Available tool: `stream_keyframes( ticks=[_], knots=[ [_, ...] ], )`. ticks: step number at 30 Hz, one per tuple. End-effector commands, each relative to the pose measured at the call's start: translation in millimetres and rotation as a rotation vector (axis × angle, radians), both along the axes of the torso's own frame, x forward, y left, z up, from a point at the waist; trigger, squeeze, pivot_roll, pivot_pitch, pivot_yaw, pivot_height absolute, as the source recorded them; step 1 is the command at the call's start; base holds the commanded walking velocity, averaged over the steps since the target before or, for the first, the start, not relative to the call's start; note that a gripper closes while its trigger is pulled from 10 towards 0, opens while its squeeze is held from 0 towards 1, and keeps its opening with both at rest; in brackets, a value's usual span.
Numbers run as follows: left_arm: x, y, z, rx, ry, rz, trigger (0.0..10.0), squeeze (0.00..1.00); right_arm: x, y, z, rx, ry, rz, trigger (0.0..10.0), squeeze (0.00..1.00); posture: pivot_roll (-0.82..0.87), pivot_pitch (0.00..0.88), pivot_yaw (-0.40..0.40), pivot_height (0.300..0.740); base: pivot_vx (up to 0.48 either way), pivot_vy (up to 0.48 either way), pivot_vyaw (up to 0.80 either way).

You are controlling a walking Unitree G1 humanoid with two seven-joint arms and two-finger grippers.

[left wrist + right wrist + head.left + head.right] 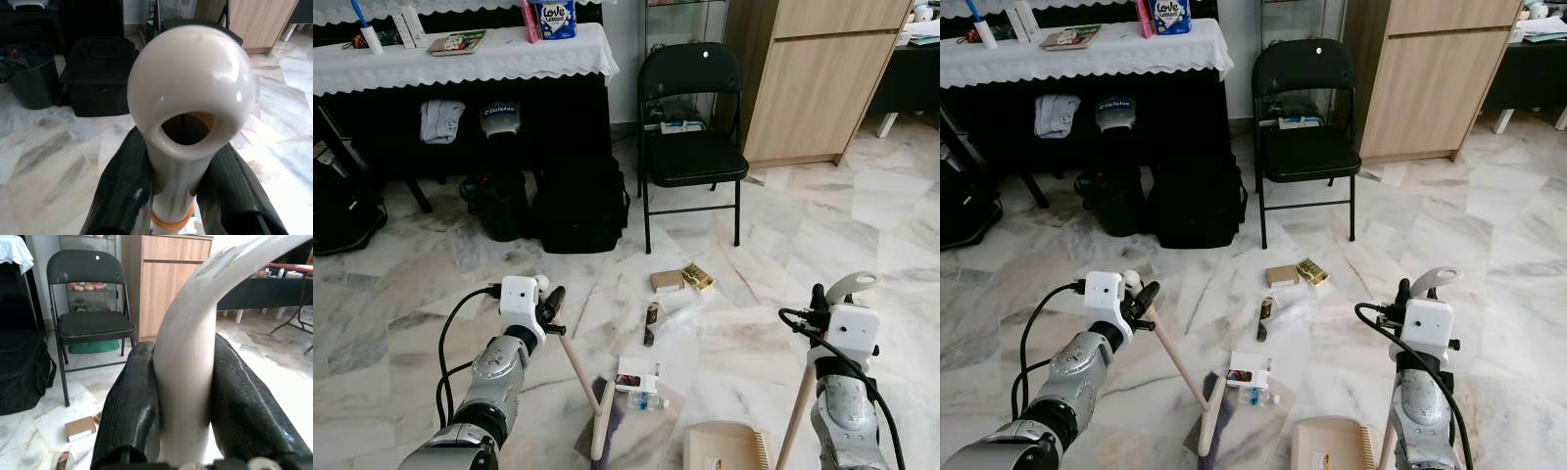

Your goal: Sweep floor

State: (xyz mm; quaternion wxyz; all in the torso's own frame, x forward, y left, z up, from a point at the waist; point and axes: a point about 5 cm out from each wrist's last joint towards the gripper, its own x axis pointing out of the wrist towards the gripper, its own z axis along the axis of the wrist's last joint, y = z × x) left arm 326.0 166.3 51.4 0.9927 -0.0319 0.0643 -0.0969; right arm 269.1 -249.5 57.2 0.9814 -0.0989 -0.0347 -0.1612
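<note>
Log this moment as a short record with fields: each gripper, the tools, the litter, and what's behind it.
left gripper: shut on broom handle
right gripper: shut on dustpan handle
broom head: on floor, beside the litter
dustpan: on floor
litter: small box, wrappers, small bottle
behind: black folding chair, black bags, wooden cabinet

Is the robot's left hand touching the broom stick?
Touching. In the left wrist view the two black fingers press against both sides of the cream broom handle, with no gap.
</note>
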Motion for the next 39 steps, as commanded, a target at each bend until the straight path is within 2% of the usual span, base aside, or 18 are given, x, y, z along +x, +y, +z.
stream_keyframes(
  ticks=[1, 9, 11, 16, 18, 23, 27, 28, 29, 39],
  knots=[
    [4.5, 5.3, 8, 0.004, -0.034, 0.024, 10.0, 0.0, 4.3, -0.9, 9, -0.02, -0.053, 0.003, 10.0, 0.0, -0.02, 0.0, 0.048, 0.74, 0.0, 0.0, 0.0],
    [4.1, 5.3, 7, 0.0, -0.034, 0.035, 10.0, 0.0, 3.4, -0.9, 1, -0.07, -0.01, 0.007, 10.0, 0.0, -0.01, 0.0, 0.044, 0.74, 0.0, 0.0, 0.0],
    [3.8, 6.4, 7, -0.001, -0.034, 0.042, 10.0, 0.0, 3.1, 0.2, 0, -0.108, 0.002, 0.017, 10.0, 0.0, -0.01, 0.0, 0.043, 0.74, 0.0, 0.0, 0.0],
    [3.6, 8.1, 7, -0.001, -0.036, 0.049, 10.0, 0.0, 6.5, 7.2, -2, -0.14, 0.018, 0.069, 10.0, 0.0, -0.01, 0.0, 0.046, 0.74, 0.0, 0.0, 0.0],
    [3.6, 8.7, 7, -0.001, -0.036, 0.051, 10.0, 0.0, 9.1, 13.4, -2, -0.192, 0.026, 0.115, 10.0, 0.0, -0.01, 0.0, 0.046, 0.74, 0.0, 0.0, 0.0],
    [3.6, 9.9, 7, 0.001, -0.035, 0.054, 10.0, 0.0, 11.4, 17.2, -2, -0.224, 0.022, 0.135, 10.0, 0.0, -0.01, 0.0, 0.048, 0.74, 0.0, 0.0, 0.0],
    [3.9, 10.7, 8, 0.002, -0.035, 0.058, 10.0, 0.0, 12.6, 13.1, -2, -0.146, 0.021, 0.079, 10.0, 0.0, -0.01, 0.0, 0.049, 0.74, 0.0, 0.0, 0.0],
    [4.2, 10.8, 8, 0.002, -0.036, 0.058, 10.0, 0.0, 12.7, 7.9, -2, -0.074, 0.012, 0.032, 10.0, 0.0, 0.0, 0.0, 0.05, 0.74, 0.0, 0.0, 0.0],
    [4.3, 10.8, 8, 0.002, -0.036, 0.059, 10.0, 0.0, 12.7, 6.3, -3, -0.051, 0.01, 0.018, 10.0, 0.0, 0.0, 0.0, 0.05, 0.74, 0.0, 0.0, 0.0],
    [4.8, 9.9, 8, -0.001, -0.037, 0.059, 10.0, 0.0, 10.7, -4.8, -11, 0.071, 0.044, -0.075, 10.0, 0.0, 0.0, 0.0, 0.05, 0.74, 0.0, 0.0, 0.0]
  ],
)
